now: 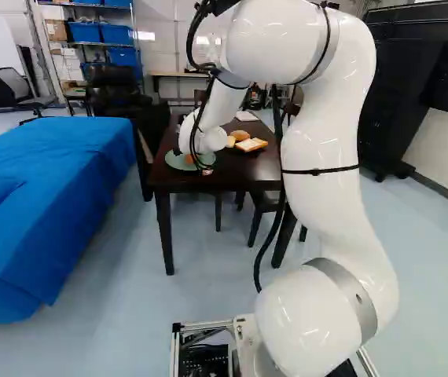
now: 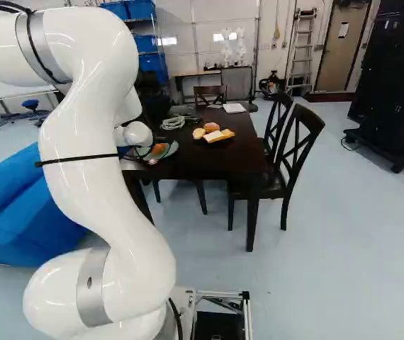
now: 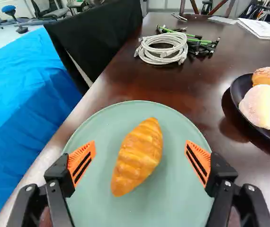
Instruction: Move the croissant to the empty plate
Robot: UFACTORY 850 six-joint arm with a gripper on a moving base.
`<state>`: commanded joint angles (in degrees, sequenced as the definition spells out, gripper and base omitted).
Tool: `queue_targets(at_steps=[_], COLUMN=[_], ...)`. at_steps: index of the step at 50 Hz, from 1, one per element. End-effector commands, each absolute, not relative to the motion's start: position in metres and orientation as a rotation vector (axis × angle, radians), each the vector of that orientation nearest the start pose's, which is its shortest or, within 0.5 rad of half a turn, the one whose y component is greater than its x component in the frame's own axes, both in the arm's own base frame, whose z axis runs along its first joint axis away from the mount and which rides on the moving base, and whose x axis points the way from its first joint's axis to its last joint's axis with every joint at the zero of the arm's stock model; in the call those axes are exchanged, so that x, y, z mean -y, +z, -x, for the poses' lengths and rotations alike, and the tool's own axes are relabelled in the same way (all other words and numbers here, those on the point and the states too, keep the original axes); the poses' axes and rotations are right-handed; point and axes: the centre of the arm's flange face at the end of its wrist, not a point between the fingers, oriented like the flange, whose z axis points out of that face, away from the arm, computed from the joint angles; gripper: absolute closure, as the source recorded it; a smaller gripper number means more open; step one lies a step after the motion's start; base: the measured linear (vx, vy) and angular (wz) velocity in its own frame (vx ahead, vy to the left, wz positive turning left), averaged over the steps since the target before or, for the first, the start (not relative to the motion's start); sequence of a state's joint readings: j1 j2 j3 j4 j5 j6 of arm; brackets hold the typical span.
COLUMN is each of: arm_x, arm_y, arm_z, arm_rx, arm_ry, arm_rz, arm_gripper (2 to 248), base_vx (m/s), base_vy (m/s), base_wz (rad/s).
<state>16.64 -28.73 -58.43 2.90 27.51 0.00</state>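
Over the brown table [image 3: 244, 54], the gripper [image 3: 140, 143] is wide open, orange pads [image 3: 85, 152] either side of the croissant [image 3: 137, 158] on the green plate [image 3: 173, 189], and if one pad bumps it first, it could roll toward the plate's edge.

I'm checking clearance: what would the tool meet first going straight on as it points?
The tool would probably meet the croissant first, lined up between its open fingers; depth is unclear, so a fingertip might touch the plate sooner.
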Motion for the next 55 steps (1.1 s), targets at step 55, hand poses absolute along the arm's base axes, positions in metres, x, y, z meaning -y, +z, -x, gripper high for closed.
queue_targets(at_steps=[55], arm_x=[-0.168], arm_y=[0.386], arm_z=[-0.573], arm_rx=[0.296], arm_ry=[-1.414], arm_rz=[2.63], arm_gripper=[3], base_vx=[0.0], base_vy=[0.0], base_wz=[0.0])
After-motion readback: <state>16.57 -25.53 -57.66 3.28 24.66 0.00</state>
